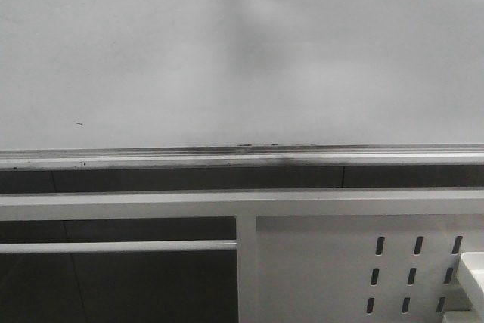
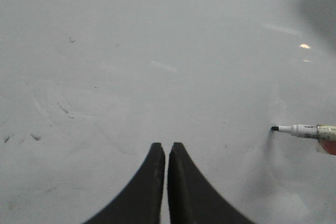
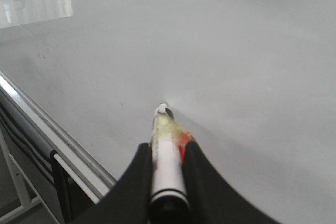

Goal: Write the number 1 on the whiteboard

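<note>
The whiteboard (image 1: 242, 51) fills the upper front view, with its silver ledge (image 1: 227, 158) below. No number 1 shows on it in any view. In the right wrist view my right gripper (image 3: 168, 148) is shut on a white marker (image 3: 167, 156) wrapped in yellowish and red tape. The marker's dark tip (image 3: 164, 109) points at the board (image 3: 236, 51) and seems to touch it. The left wrist view shows my left gripper (image 2: 167, 148) shut and empty, close to the board (image 2: 157, 51). The marker (image 2: 302, 130) enters from the side there. Neither gripper shows in the front view.
A small dark speck (image 1: 79, 123) marks the board at lower left, and faint smudges (image 2: 65, 109) show in the left wrist view. Below the ledge stand white frame rails (image 1: 121, 206) and a white perforated panel (image 1: 363, 262).
</note>
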